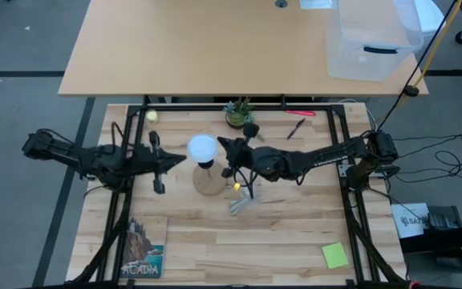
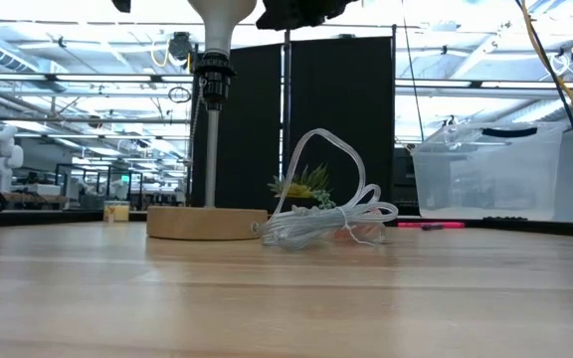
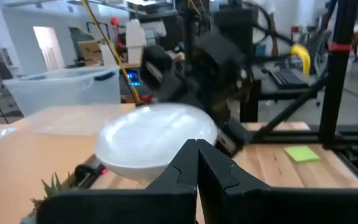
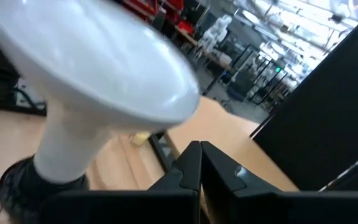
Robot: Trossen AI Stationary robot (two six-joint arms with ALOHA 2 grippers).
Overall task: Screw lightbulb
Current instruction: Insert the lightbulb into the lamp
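The bulb stood upright in the black socket of a wooden stand near the middle of the table. It was white, with a broad, flattish round head that narrowed to a pale neck running down into the socket. From above its round head showed, with the socket just below it and the stand's round base in plain view. The low view cut the head off, leaving just the neck, the socket and the thin post below. The left gripper hung just beside the bulb on one side, its fingers pressed together with nothing between them. The right gripper was close on the other side, fingers likewise closed and empty, and neither appeared to touch the bulb, though the overhead view was too coarse to be sure. A coiled clear cord lay on the table beside the stand's base; where its ends ran could not be made out. A small plant sat toward the far edge, half hidden behind the cord in the low view. In the left wrist view the right arm beyond the bulb was a dark blur.
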